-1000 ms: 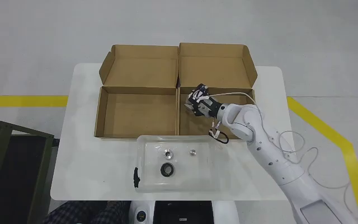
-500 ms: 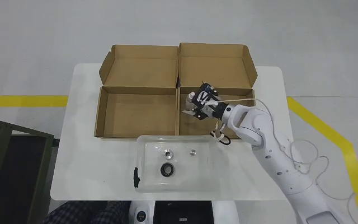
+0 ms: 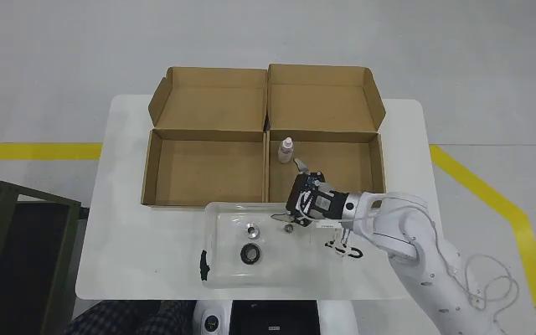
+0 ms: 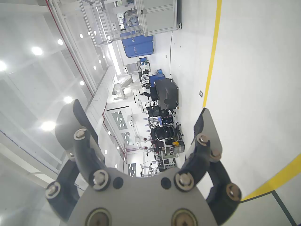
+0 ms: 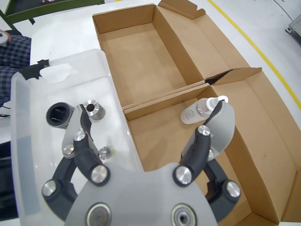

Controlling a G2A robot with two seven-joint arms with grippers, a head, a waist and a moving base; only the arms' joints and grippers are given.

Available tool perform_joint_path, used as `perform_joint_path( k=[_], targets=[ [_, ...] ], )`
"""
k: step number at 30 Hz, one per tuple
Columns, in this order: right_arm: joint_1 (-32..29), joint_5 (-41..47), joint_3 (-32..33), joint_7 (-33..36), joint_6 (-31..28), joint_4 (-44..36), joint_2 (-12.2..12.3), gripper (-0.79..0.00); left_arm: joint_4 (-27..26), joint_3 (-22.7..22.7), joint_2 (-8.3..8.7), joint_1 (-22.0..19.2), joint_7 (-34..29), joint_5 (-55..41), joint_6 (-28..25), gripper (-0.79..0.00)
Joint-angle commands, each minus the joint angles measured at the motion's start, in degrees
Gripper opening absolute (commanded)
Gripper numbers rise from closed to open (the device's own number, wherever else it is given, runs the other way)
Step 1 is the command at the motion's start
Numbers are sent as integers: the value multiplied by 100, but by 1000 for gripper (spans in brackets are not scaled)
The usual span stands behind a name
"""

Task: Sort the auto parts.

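Three parts, black ring (image 3: 250, 253), silver cyl. (image 3: 252, 229) and small silver plug (image 3: 288, 227), lie inside clear bin (image 3: 208, 248). I see R gripper (image 5: 151, 109) spread wide, empty, over bin's far rim; L gripper (image 4: 140, 109) likewise spread, empty.

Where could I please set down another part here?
The left box is bare. The right box is free but for the bottle in its corner by the shared wall. In the bin, sleeve, cap and ring crowd the middle; the near corner right of the ring is bare.
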Motion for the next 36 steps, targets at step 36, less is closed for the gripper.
perform_joint_path(
  k=[36],
  targets=[
    [-883,-1762,-588,300,-299,-193,179,-25,0,0,0,0,0,0,0,0]
  ],
)
